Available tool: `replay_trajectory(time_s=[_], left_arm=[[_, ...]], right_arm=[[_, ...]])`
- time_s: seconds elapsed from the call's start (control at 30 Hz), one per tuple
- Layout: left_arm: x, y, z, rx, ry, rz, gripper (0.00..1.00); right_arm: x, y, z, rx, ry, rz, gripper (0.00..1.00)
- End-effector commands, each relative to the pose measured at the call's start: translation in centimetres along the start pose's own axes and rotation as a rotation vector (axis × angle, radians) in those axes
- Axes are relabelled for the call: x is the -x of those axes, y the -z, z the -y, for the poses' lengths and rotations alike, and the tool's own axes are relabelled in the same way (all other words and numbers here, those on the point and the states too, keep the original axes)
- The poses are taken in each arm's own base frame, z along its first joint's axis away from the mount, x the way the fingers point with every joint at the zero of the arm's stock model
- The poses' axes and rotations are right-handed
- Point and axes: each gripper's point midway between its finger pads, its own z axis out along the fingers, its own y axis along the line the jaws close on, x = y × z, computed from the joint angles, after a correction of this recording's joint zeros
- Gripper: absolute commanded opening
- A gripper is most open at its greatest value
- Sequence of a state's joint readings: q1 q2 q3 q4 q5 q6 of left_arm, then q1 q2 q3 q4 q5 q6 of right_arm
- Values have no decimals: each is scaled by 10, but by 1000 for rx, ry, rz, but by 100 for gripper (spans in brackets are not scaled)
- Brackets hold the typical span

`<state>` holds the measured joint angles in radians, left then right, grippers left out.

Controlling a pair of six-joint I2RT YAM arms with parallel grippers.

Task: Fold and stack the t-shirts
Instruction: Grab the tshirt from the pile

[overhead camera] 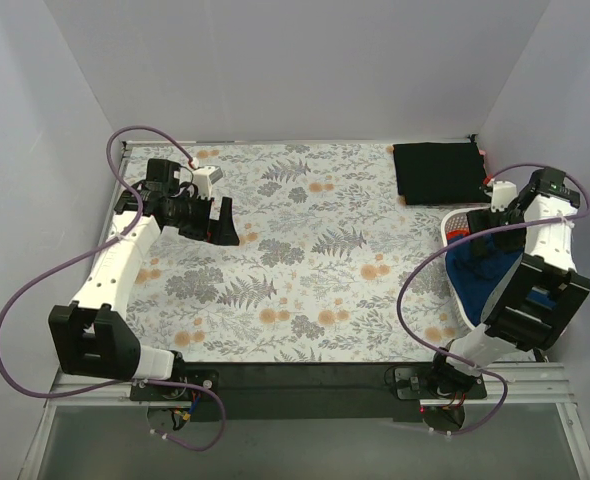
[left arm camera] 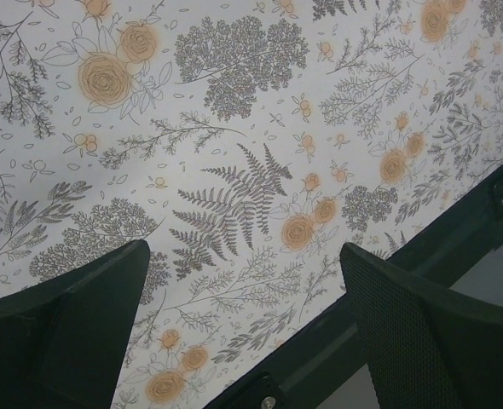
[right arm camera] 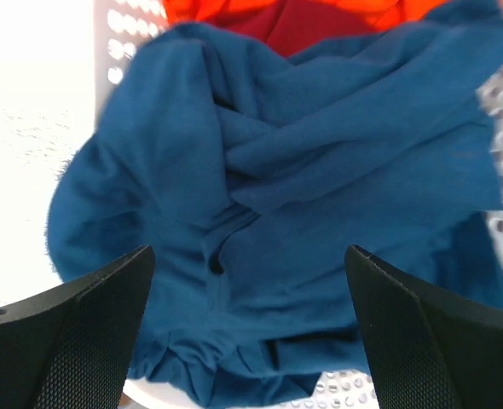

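Note:
A black t-shirt (overhead camera: 437, 172) lies folded flat at the back right of the floral cover. A crumpled navy blue t-shirt (right arm camera: 303, 196) fills the white basket (right arm camera: 115, 43), with red cloth (right arm camera: 307, 21) and orange cloth (right arm camera: 200, 8) behind it. My right gripper (right arm camera: 247, 298) hangs open just above the blue t-shirt (overhead camera: 480, 265), touching nothing that I can see. My left gripper (overhead camera: 220, 222) is open over the left side of the cover, with only the floral pattern between its fingers (left arm camera: 89, 315).
The white slotted basket (overhead camera: 455, 290) stands at the table's right edge beside the right arm. The floral cover (overhead camera: 315, 260) spreads over the table. A dark rail (left arm camera: 422, 247) runs along the cover's front edge. Grey walls close in on three sides.

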<state>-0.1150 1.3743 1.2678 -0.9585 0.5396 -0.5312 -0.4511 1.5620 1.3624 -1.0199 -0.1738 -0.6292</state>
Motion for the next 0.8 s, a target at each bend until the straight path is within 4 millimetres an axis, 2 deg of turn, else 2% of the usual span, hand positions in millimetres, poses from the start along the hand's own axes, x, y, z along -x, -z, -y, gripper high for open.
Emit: replay_trajectory(time_s=[0.0,0.13,0.27,0.4,0.5,0.53,0.57,0.6,0.7,0.73,0.77], left_arm=[[-5,-7,2,-36,16,-20,95],[-7,-12,7,-79,44,-25,95],[-6,-11,4,-61,34,-28,95],[-3,-10,2,-45,22,-24,95],[-4,-11,3,-56,28,-27,95],[-4,-12,3,-59,29,-28,95],[-4,-12,3,-59,30,-27,95],[-4,-12,3,-61,30,-27,95],[-5,-13,3,-61,30,-28,95],[-5,-13,3,-62,29,-25,95],[-6,-13,3,-64,30,-29,95]], right_arm=[[-5,-13,10,-21,9,-2,98],[-13,-27,14,-29,4,-24,98],[-18,-41,12,-3,-20,-42,98],[-23,-52,12,13,-33,-59,91],[-27,-55,16,-3,-32,-70,72],[-28,-55,16,-1,-36,-71,56],[-28,-55,17,-1,-40,-70,49],[-25,-49,17,-12,-38,-56,45],[-17,-30,19,-52,-8,-8,18],[-15,-24,20,-68,0,0,2],[-13,-18,21,-81,6,14,1]])
